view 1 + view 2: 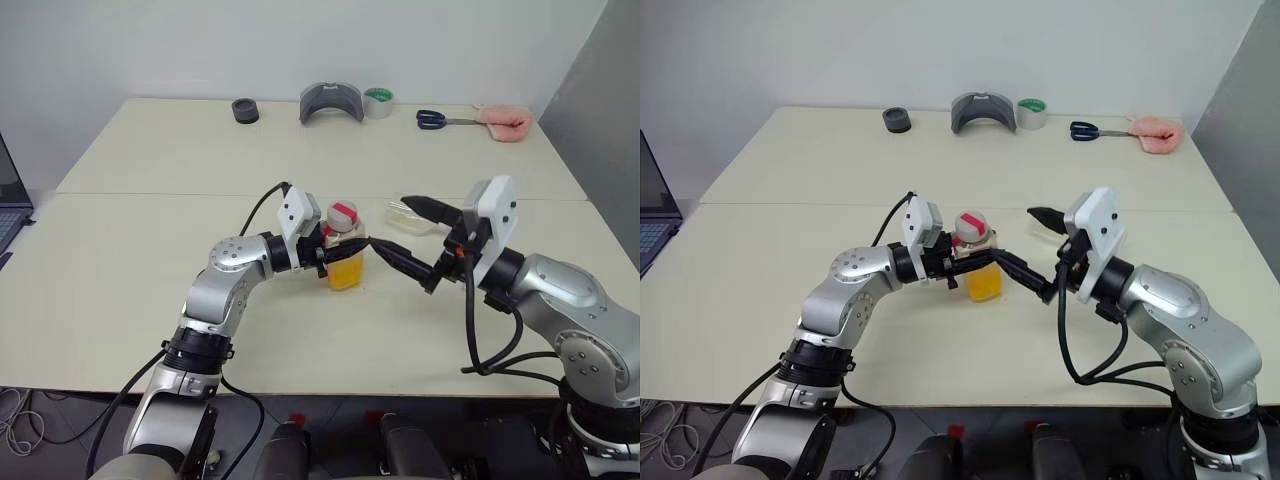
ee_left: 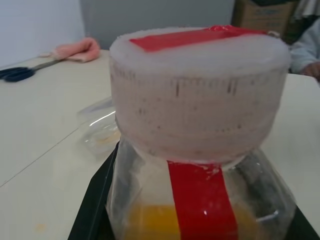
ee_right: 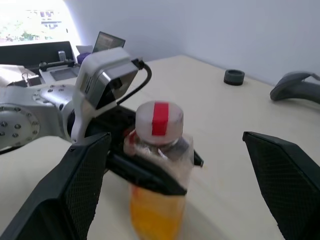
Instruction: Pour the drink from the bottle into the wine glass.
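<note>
The bottle [image 1: 343, 214] is a small clear one with a red strip and a pale cap, and it is held upright above the table, near its middle. The orange drink [image 1: 346, 272] fills its lower half. My left gripper [image 1: 338, 250] reaches in from the left and is shut on the bottle just below the cap. My right gripper [image 1: 390, 225] is open wide just right of the bottle, its fingers [image 3: 87, 182] spread to either side without touching it. The clear wine glass [image 1: 418, 222] seems to lie low on the table behind my right gripper's upper finger, partly hidden.
Along the far table edge sit a black ring [image 1: 245, 111], a grey curved holder [image 1: 331, 102], a tape roll [image 1: 379, 102], blue scissors [image 1: 432, 119] and a pink cloth [image 1: 503, 121]. A laptop [image 1: 10, 205] is at the far left.
</note>
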You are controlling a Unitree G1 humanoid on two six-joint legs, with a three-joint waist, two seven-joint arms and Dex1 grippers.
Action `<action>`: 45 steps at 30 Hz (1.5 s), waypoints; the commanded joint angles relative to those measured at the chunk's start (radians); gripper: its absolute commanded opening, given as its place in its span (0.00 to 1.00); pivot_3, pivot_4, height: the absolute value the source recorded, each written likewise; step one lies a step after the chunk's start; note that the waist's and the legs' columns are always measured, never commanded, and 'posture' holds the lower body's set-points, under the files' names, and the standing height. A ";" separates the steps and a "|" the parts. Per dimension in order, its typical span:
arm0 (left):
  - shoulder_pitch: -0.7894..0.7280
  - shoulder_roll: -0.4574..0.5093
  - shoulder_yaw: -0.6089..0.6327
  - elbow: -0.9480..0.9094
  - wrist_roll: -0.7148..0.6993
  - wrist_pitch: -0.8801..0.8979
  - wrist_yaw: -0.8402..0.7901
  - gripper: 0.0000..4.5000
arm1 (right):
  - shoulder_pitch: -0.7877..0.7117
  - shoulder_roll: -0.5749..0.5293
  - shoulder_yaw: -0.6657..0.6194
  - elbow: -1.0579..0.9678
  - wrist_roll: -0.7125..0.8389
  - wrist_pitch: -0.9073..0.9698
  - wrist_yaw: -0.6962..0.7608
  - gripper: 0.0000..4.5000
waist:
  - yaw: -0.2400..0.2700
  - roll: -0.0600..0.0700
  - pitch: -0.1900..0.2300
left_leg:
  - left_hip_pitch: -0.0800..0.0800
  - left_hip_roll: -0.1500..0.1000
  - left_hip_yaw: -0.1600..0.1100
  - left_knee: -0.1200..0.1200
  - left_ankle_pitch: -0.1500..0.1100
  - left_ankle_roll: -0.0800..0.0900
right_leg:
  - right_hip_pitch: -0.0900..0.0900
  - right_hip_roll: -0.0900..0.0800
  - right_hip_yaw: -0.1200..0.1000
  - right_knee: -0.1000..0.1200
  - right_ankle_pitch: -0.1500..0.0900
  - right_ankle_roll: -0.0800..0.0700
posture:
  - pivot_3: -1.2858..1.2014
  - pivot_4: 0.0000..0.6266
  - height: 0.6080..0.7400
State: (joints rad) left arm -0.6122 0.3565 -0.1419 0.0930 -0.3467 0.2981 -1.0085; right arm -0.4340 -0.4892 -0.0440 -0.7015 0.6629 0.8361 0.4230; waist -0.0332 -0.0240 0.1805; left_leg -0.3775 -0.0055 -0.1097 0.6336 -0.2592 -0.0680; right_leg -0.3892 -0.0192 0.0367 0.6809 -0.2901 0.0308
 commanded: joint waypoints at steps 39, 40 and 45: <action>-0.075 -0.034 -0.027 0.062 0.044 -0.121 -0.119 0.39 | -0.100 0.083 0.209 0.124 -0.148 -0.029 0.017 0.41 | 0.000 0.000 0.000 | -0.002 0.000 -0.002 0.001 0.000 0.001 | -0.001 -0.001 -0.001 0.000 0.000 0.000 | 0.52 0.24 1.00; -0.077 -0.034 -0.027 0.058 0.040 -0.117 -0.124 0.39 | -0.112 0.062 0.222 0.153 -0.157 -0.063 0.071 0.41 | 0.000 0.000 0.000 | -0.002 0.000 -0.002 0.001 0.000 0.001 | -0.001 -0.001 -0.001 0.000 0.000 0.000 | 0.52 0.24 1.00; -0.095 -0.030 -0.024 0.044 0.018 -0.096 -0.154 0.39 | -0.208 -0.100 0.297 0.374 -0.236 -0.332 0.471 0.41 | -0.001 0.001 0.001 | -0.002 -0.001 -0.001 0.002 -0.001 0.001 | -0.001 -0.001 -0.002 0.000 0.000 0.000 | 0.52 0.24 1.00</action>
State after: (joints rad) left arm -0.6546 0.3284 -0.1776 0.1956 -0.2906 0.1922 -1.1487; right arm -0.6145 -0.5483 0.2049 -0.3764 0.4750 0.5963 0.7390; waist -0.0339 -0.0233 0.1811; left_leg -0.3796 -0.0061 -0.1109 0.6360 -0.2601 -0.0662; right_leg -0.3901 -0.0195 0.0347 0.6807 -0.2899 0.0311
